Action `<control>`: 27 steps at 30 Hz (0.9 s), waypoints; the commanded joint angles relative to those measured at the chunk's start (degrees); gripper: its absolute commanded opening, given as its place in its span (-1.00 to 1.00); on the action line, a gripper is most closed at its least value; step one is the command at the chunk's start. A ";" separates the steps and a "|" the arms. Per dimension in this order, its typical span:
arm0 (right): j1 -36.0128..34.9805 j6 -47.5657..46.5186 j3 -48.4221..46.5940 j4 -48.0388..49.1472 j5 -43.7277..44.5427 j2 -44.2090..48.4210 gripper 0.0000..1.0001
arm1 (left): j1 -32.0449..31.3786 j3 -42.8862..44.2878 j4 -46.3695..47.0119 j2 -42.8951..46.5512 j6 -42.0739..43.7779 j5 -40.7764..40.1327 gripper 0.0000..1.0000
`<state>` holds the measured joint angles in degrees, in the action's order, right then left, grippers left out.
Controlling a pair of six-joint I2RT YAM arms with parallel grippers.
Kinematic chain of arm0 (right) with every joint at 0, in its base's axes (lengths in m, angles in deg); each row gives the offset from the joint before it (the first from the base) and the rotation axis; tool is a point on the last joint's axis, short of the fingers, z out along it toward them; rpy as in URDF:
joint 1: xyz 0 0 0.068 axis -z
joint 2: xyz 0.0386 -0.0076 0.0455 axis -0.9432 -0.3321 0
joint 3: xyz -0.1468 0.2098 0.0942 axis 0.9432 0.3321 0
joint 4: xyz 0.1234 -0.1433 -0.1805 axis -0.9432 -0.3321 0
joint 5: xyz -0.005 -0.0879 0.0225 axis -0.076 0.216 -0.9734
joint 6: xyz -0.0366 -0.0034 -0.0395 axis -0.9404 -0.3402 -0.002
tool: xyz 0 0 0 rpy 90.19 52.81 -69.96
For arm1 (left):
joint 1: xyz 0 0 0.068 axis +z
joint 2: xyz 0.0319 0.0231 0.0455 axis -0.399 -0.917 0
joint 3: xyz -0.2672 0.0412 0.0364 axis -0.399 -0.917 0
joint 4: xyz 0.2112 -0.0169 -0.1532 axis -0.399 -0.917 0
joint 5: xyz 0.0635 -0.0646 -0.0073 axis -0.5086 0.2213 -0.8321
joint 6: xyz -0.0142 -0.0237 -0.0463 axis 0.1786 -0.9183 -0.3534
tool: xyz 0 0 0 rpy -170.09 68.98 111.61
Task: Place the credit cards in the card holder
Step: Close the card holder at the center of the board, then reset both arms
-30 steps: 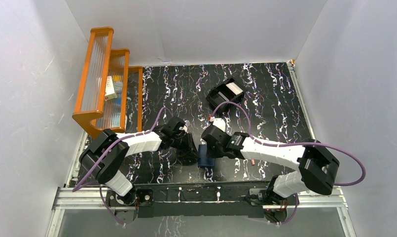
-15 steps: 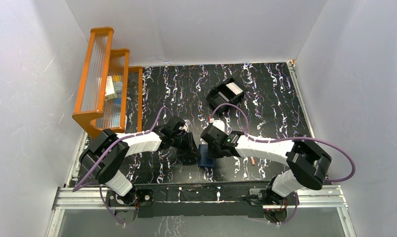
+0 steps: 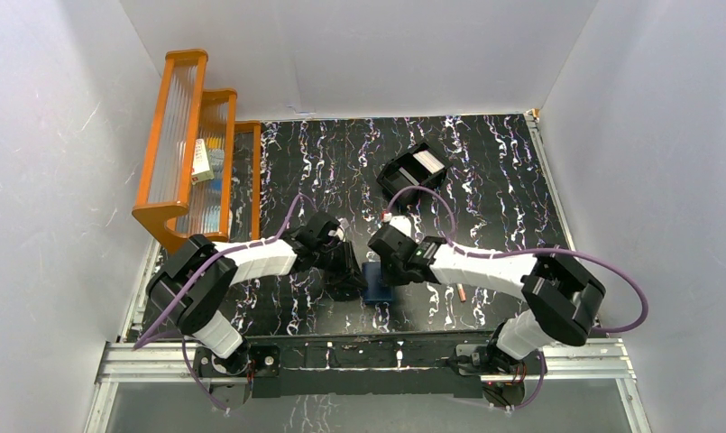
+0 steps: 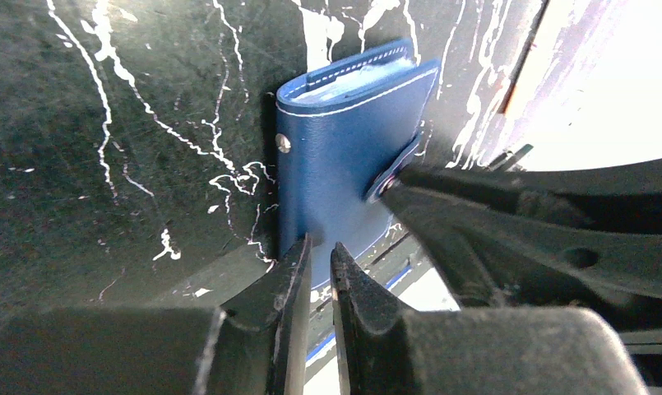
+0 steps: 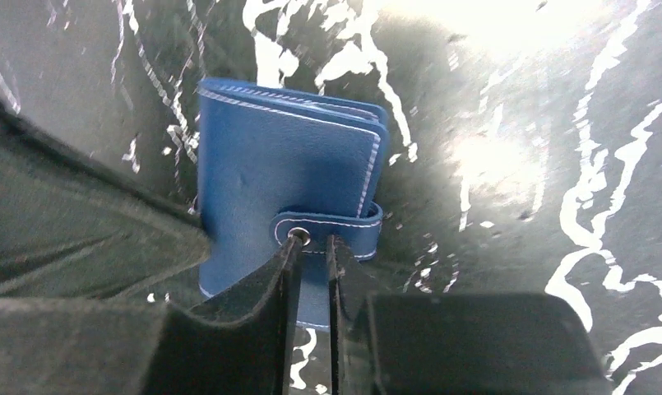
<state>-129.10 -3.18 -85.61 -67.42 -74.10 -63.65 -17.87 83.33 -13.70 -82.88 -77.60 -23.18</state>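
An orange slatted rack stands at the far left of the black, white-veined tabletop. From the top view the left arm reaches rightward to the middle near edge, where the left gripper sits against the left side of the card holder, seen there only as a small navy patch half covered by both arms. The left wrist view shows more: the card holder lies folded shut and flat, a rivet on its left edge, pale layers visible between its covers at the far end. The left jaws are drawn almost together with only a thin slit between them, their tips meeting the wallet's near edge; whether they pinch any of it I cannot tell. The right gripper comes in from the other side. Its wrist view shows what the top camera hides: the snap tab wraps round the wallet's right edge, and the right jaws, likewise nearly closed, have their tips on the tab at its snap stud. Further right, a small copper-coloured stick lies near the right arm, and a black open box with something white inside sits further back.
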 commanded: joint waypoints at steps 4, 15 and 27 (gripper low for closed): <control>4.13 -7.61 -11.59 -12.25 6.49 4.73 -0.27 | -0.19 9.81 -16.40 8.14 6.85 -8.68 -0.56; 4.14 -11.35 -21.03 -18.32 9.10 27.10 0.96 | -0.14 31.23 -43.02 27.29 16.30 -30.40 0.12; 4.10 -7.04 -19.90 -21.69 17.58 44.92 0.97 | -0.19 31.21 -45.31 42.75 19.91 -32.13 0.97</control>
<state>-124.84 -12.17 -105.42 -87.95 -60.78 -22.06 -17.87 117.25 -57.42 -43.45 -59.35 -54.58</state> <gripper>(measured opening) 0.983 0.984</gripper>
